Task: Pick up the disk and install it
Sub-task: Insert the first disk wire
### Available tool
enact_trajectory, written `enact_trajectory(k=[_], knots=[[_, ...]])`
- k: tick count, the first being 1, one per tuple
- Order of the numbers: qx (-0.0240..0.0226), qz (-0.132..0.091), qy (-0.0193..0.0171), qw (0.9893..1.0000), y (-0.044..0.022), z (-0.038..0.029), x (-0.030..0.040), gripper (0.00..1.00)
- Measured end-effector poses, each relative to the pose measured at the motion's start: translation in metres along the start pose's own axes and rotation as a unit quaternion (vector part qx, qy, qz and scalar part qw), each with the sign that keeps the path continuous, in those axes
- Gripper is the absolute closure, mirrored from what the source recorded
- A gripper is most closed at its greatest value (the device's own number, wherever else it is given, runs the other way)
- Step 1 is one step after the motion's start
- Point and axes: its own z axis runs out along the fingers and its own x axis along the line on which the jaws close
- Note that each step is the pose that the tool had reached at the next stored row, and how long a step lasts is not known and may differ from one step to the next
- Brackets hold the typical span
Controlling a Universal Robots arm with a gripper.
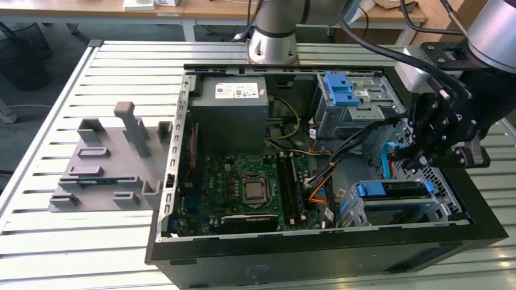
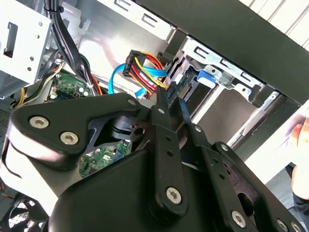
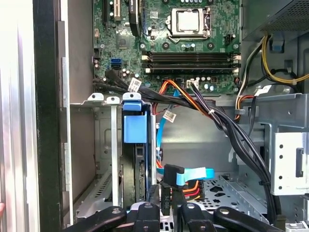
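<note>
The disk [image 1: 390, 190] lies in the silver drive cage [image 1: 439, 208] at the case's front corner, on the exterior view's right, its blue carrier edge facing up. In the first wrist view the disk [image 3: 134, 128] stands edge-on inside the cage, blue tab at its end. My gripper [image 1: 421, 162] hangs just above the cage, beside the disk and not on it. Its fingers [image 2: 162, 112] sit close together with nothing between them, near a bundle of coloured cables [image 2: 145, 65]. My gripper [image 3: 165, 199] points at a black connector with a blue ribbon cable [image 3: 190, 174].
The open black computer case [image 1: 241, 260] lies on a slatted metal table. A grey power supply [image 1: 234, 109], the green motherboard [image 1: 250, 181] and an upper cage with a blue latch [image 1: 342, 90] crowd the inside. A grey fixture [image 1: 105, 163] stands left. A person's hand [image 2: 301, 140] is beside the case.
</note>
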Motion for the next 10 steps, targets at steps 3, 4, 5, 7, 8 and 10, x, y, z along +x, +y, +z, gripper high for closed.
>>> enact_trajectory(k=[3,4,5,7,8,10], knots=[[0.0009,0.0,0.0021,1.0,0.0,0.0019,0.0,0.75],[0.0009,0.0,0.0032,1.0,0.0001,0.0024,-0.0001,0.75],[0.001,0.0,0.0038,1.0,0.0001,0.0026,0.0,0.75],[0.001,0.0,0.0039,1.0,0.0001,0.0028,0.0,0.76],[0.001,0.0,0.0039,1.0,0.0001,0.0029,0.0,0.83],[0.001,0.0,0.0038,1.0,0.0001,0.003,0.0,0.84]])
